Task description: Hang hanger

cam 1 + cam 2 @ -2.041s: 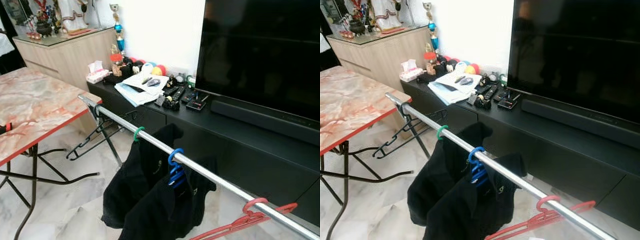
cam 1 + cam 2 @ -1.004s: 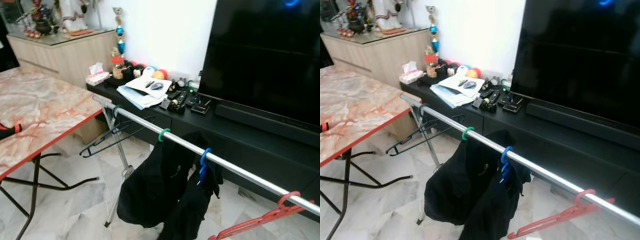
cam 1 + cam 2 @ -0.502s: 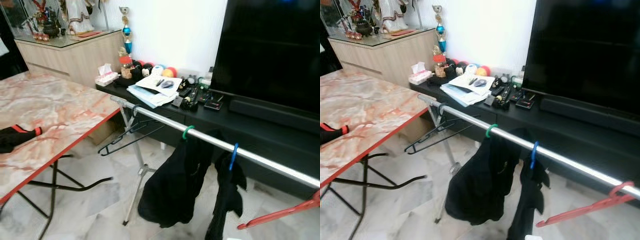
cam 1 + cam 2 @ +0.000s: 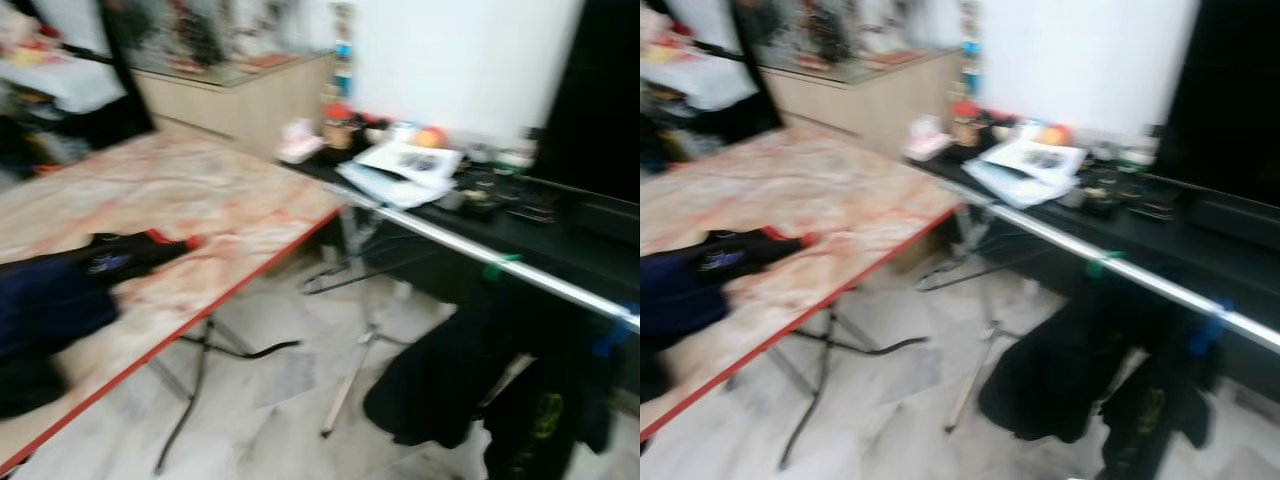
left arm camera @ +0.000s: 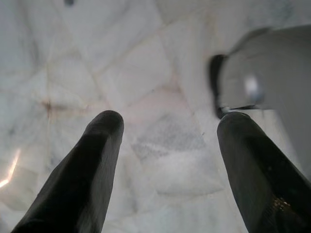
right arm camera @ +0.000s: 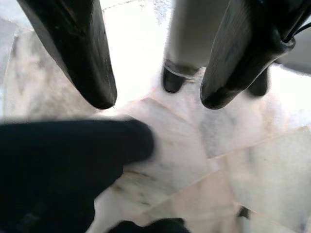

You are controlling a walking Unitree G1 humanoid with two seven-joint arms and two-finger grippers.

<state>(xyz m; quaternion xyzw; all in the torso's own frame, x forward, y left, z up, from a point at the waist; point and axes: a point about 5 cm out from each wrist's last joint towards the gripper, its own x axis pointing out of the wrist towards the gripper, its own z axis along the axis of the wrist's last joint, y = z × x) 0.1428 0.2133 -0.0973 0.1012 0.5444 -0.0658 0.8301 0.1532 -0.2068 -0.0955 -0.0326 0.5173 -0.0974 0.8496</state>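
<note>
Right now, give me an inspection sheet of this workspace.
Surface: marble-patterned folding table, red edge, on a pale marble floor.
Job's things: metal rail; green hanger hook and blue hanger hook on it carrying black garments; a dark empty hanger near the rail's end.
Clutter: dark clothing on the table; papers and small items on the black TV console.
Grippers: left claw and right claw open, empty, pointing at the floor.
Cables: nothing seen.
Surroundings: wooden sideboard, white wall; head views blurred.

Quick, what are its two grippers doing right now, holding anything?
Left gripper: open, holding nothing, pointing down at the marble floor.
Right gripper: open, holding nothing, above the floor near a black garment.
</note>
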